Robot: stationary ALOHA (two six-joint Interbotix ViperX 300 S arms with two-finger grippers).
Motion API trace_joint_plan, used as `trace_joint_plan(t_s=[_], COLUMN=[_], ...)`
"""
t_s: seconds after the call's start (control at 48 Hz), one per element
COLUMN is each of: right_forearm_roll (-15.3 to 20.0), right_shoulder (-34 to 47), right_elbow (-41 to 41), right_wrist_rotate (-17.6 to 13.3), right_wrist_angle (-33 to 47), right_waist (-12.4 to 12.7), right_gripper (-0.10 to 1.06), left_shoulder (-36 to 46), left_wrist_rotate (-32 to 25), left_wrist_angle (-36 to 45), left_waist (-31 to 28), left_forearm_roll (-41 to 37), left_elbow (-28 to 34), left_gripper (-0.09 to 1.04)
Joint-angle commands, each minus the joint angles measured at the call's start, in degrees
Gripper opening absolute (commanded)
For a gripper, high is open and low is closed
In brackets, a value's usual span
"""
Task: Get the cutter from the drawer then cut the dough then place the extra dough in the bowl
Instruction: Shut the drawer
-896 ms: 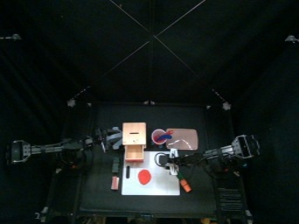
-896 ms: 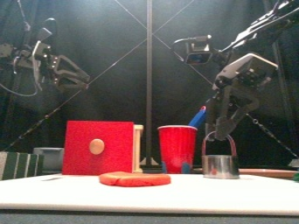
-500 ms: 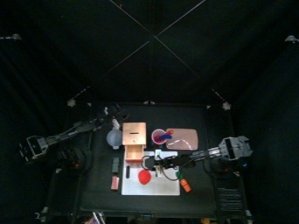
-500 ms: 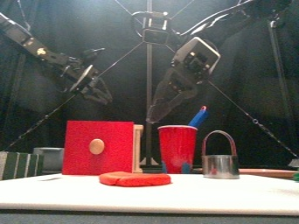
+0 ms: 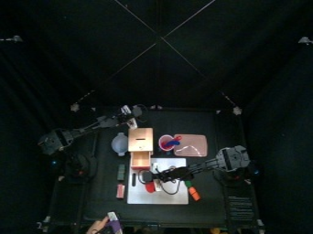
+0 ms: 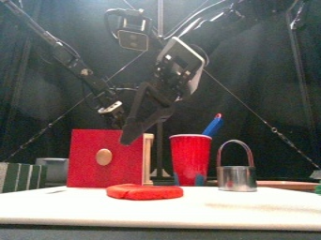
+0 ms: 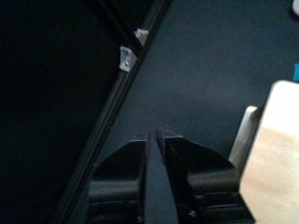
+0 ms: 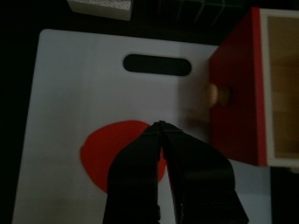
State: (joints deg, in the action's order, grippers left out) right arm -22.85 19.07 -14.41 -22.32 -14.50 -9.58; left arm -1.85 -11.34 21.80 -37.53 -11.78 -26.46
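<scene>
Cutter out of the drawer, dough not yet cut.

The wooden box point(image 5: 141, 140) stands at the white cutting board's point(image 8: 70, 87) back edge, its drawer point(image 6: 104, 157) open. The right claw point(image 8: 159, 128) hangs clenched and empty above the board's middle. The left claw point(image 7: 156, 136), also clenched, rests well behind the board. The cutter point(image 6: 236, 176) stands at the board's right, the dough point(image 6: 145, 191) at its middle. Next, probably: open the right claw and take the cutter's handle.

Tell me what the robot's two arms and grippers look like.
The left arm and right arm are slim, black and jointed. The right gripper has long tapering jaws, grey outside, under a pale cross-plate; the left gripper has pointed black jaws.
</scene>
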Motion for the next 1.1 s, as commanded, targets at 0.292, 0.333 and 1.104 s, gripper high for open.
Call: trace_joint_plan(t_s=[0.292,0.333,1.104], right_forearm_roll=[-0.97,-1.32,-11.16], right_shoulder=[4.75,5.27,6.77], right_elbow=[8.35,8.7,10.81], right_wrist_rotate=[0.88,0.79,0.79], right_wrist_angle=[0.0,-0.35,-3.43], right_waist=[2.02,2.46,13.89], right_gripper=[0.22,0.22,0.21], left_shoulder=[-4.75,-5.1,-7.56], left_wrist_rotate=[-28.56,-29.18,-29.62], left_wrist_angle=[7.03,7.29,6.94], left_waist=[0.09,0.0,0.18], left_forearm_roll=[30.06,30.59,29.27], left_elbow=[5.36,5.54,6.68], left_gripper=[0.47,0.47,0.47])
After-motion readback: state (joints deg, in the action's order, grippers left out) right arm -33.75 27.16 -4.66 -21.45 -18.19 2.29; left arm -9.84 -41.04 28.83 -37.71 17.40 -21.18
